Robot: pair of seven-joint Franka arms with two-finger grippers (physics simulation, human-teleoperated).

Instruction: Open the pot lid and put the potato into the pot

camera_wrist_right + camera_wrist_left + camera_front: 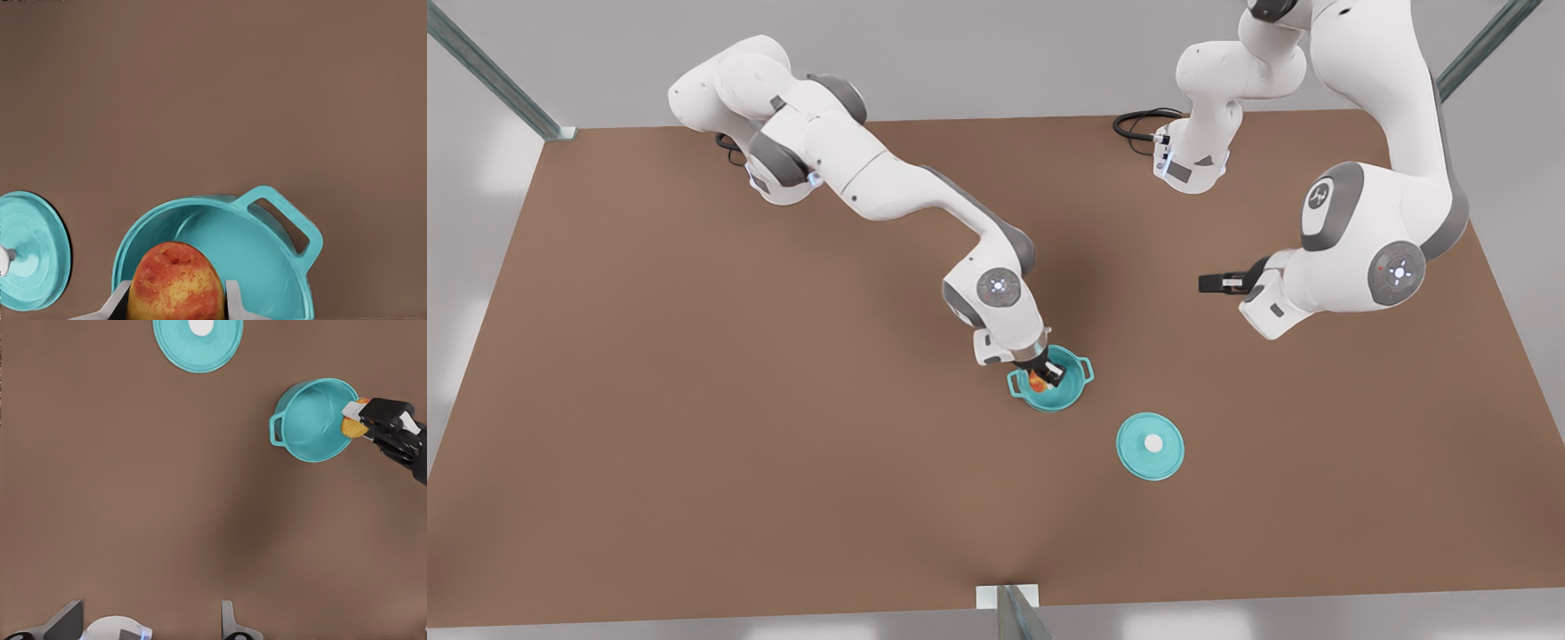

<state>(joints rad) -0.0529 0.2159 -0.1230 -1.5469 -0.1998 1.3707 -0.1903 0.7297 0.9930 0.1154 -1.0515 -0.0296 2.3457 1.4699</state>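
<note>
Two tools: right tool grips the potato over the pot at frame centre (lid lies lower right); left tool waits, spread wide, right of centre.

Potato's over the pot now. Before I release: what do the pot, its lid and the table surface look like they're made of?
Pot: looks like enamelled or painted metal, judging by its smooth uniform teal walls with a soft sheen; could be plastic. Pot lid: same teal finish, with a matte white knob. Table: flat matte brown, with no grain or gloss, possibly laminate. The right end effector holds the potato; the left end effector waits, open.
</note>
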